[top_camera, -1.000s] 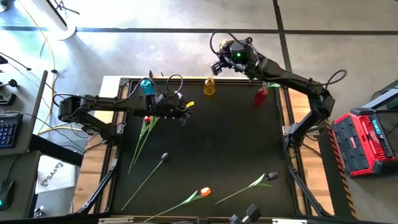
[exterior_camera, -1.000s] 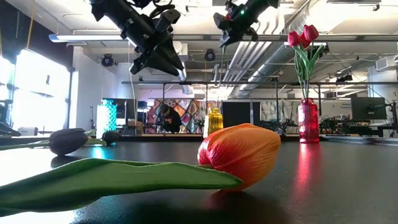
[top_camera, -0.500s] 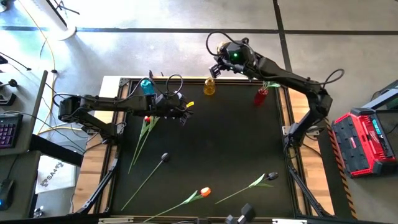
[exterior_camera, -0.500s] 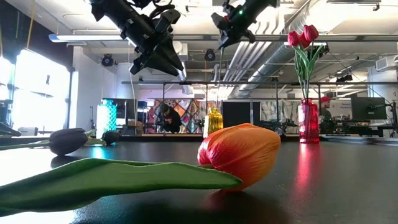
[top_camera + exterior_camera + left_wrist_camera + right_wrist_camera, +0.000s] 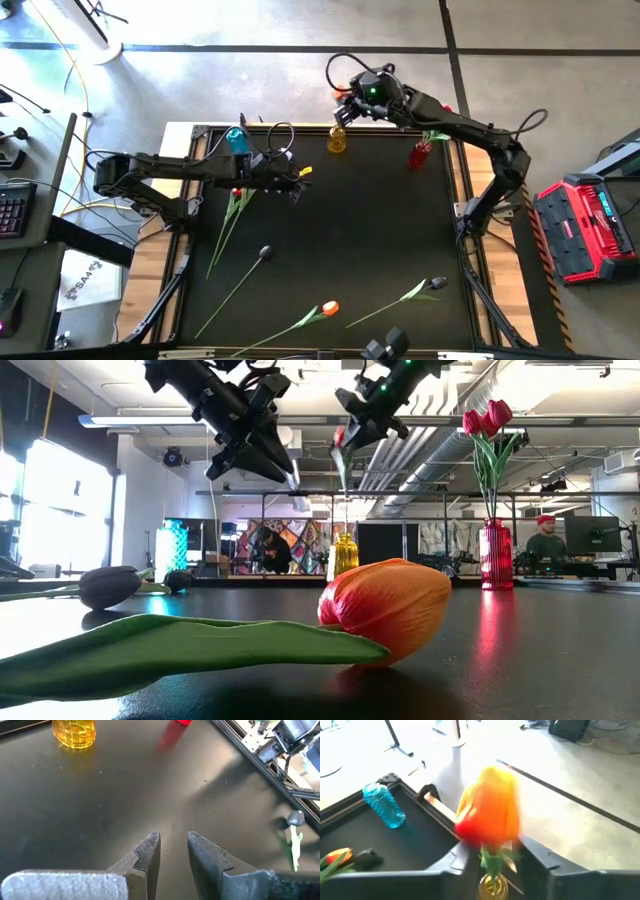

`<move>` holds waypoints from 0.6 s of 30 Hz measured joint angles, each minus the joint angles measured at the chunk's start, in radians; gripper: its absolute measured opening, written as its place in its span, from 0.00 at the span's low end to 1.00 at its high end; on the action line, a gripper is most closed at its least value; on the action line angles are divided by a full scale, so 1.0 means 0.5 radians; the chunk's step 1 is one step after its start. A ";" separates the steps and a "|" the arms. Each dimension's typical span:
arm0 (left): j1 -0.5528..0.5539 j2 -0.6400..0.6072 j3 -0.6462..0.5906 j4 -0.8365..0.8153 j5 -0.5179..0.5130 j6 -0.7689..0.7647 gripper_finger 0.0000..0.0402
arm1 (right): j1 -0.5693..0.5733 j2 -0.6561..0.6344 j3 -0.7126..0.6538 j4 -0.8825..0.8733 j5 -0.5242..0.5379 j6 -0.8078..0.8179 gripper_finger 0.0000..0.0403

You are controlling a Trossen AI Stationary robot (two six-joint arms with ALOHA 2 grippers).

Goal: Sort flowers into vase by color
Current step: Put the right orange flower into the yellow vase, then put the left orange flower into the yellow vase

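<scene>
My right gripper [image 5: 346,106] hovers over the yellow vase [image 5: 337,140] at the far edge, opening to let go of an orange-red tulip [image 5: 490,815]. My left gripper [image 5: 174,844] hangs narrowly open and empty above the table's left middle [image 5: 298,180]. The red vase [image 5: 420,153] holds red tulips by their stems. A red tulip [image 5: 237,191], three black tulips [image 5: 265,252] [image 5: 438,284] and an orange tulip [image 5: 329,308] lie flat on the table. The blue vase [image 5: 236,137] stands at the far left. My right gripper still has the orange-red tulip's stem just below the head [image 5: 492,857] between its two fingers. The head stands out past the fingertips, and the stem [image 5: 346,475] hangs down below the gripper into the yellow vase [image 5: 492,887]. The flower is lifted clear of the table.
The table's dark middle [image 5: 370,220] is bare between the far vases and the flowers near the front edge. A red toolbox [image 5: 585,225] sits off the right side. People [image 5: 265,550] show in the room behind the table.
My right gripper has moved toward the table's left and slightly down, coming over the yellow vase. It has tipped, so the tulip's head and hanging stem now show in the low view. The left arm has kept still.
</scene>
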 joint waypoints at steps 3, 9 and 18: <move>-0.011 0.000 0.000 0.000 -0.008 0.000 0.22 | 0.000 -0.002 0.072 -0.072 -0.038 0.000 0.39; -0.031 0.000 0.000 0.027 -0.042 -0.034 0.22 | 0.033 -0.002 0.418 -0.309 -0.061 -0.102 0.54; -0.101 0.000 -0.001 0.042 -0.129 0.055 0.22 | 0.115 -0.007 1.042 -0.793 -0.115 -0.276 0.53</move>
